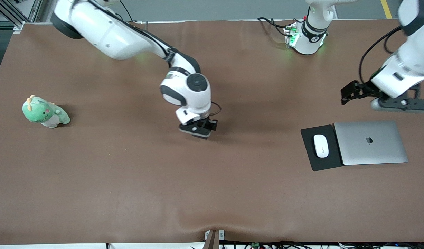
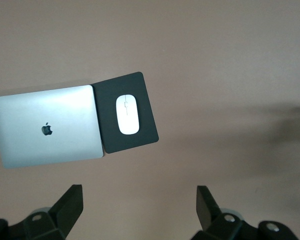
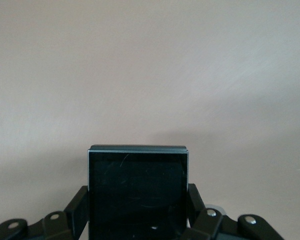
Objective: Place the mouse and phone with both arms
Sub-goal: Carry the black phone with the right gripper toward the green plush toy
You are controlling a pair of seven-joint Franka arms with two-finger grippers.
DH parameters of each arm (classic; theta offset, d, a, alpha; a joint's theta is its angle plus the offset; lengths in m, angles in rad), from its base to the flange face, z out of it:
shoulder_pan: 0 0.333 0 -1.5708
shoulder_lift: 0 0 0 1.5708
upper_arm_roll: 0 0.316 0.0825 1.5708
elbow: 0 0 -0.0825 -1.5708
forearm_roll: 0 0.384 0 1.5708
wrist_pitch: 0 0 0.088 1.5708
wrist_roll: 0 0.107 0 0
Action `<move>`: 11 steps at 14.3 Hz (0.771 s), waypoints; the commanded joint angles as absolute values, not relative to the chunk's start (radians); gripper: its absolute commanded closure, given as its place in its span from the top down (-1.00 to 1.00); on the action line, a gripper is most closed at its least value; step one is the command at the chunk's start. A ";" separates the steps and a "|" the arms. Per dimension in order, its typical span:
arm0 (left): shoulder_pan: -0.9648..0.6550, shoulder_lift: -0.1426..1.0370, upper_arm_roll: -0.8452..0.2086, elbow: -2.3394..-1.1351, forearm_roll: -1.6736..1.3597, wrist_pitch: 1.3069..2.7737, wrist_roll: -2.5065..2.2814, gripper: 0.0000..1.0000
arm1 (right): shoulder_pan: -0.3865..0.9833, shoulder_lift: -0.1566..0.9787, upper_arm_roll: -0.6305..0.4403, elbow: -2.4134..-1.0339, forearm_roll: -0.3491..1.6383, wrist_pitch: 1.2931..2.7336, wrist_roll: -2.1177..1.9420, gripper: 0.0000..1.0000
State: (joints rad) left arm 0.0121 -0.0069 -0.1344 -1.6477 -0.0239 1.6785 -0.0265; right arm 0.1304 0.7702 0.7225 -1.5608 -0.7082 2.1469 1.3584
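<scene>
Phone (image 3: 137, 192) clamped between fingers of right gripper (image 1: 198, 129) at centre of front frame, low over brown table (image 1: 129, 180); left gripper (image 1: 388, 98) spread wide and empty at upper right, above laptop (image 1: 370, 141); mouse (image 1: 320, 145) lying on black pad (image 1: 310, 155) beside laptop.

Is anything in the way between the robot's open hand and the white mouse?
Nothing visible is. The left gripper hangs open over bare table by the laptop. The mouse lies uncovered on the black mouse pad, beside the laptop, with nothing on top of it.
</scene>
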 commanded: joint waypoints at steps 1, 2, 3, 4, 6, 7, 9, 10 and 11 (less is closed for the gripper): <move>-0.119 -0.008 -0.005 -1.591 -0.043 1.615 -0.014 1.00 | 0.074 0.704 0.718 -1.580 -0.597 2.118 1.197 -1.00; -0.156 -0.026 0.024 -1.600 -0.035 1.614 -0.014 1.00 | 0.078 0.666 0.657 -1.577 -0.525 2.120 1.096 -1.00; -0.158 -0.032 0.028 -1.604 -0.032 1.611 -0.015 1.00 | 0.089 0.626 0.578 -1.566 -0.430 2.120 0.974 -1.00; -0.156 -0.034 0.023 -1.605 -0.032 1.608 -0.021 1.00 | 0.100 0.595 0.511 -1.563 -0.348 2.120 0.865 -1.00; -0.156 -0.054 0.018 -1.621 -0.032 1.603 -0.037 1.00 | 0.113 0.546 0.407 -1.565 -0.250 2.115 0.706 -1.00; -0.158 -0.069 0.017 -1.635 -0.032 1.603 -0.040 1.00 | 0.112 0.528 0.375 -1.569 -0.236 2.091 0.651 -1.00; -0.155 -0.086 0.009 -1.654 -0.032 1.603 -0.046 1.00 | 0.107 0.491 0.325 -1.577 -0.230 2.072 0.595 -1.00; -0.156 -0.086 0.009 -1.652 -0.034 1.603 -0.046 1.00 | 0.106 0.476 0.302 -1.580 -0.221 2.060 0.550 -1.00; -0.156 -0.086 0.009 -1.652 -0.034 1.603 -0.048 1.00 | 0.106 0.462 0.264 -1.585 -0.195 2.051 0.485 -1.00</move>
State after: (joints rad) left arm -0.1479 -0.0542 0.0052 -1.6243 -0.0245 1.6073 -0.0363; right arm 0.0894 0.5209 0.3273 -1.5512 -0.2481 2.0707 0.5775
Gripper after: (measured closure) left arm 0.000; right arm 0.203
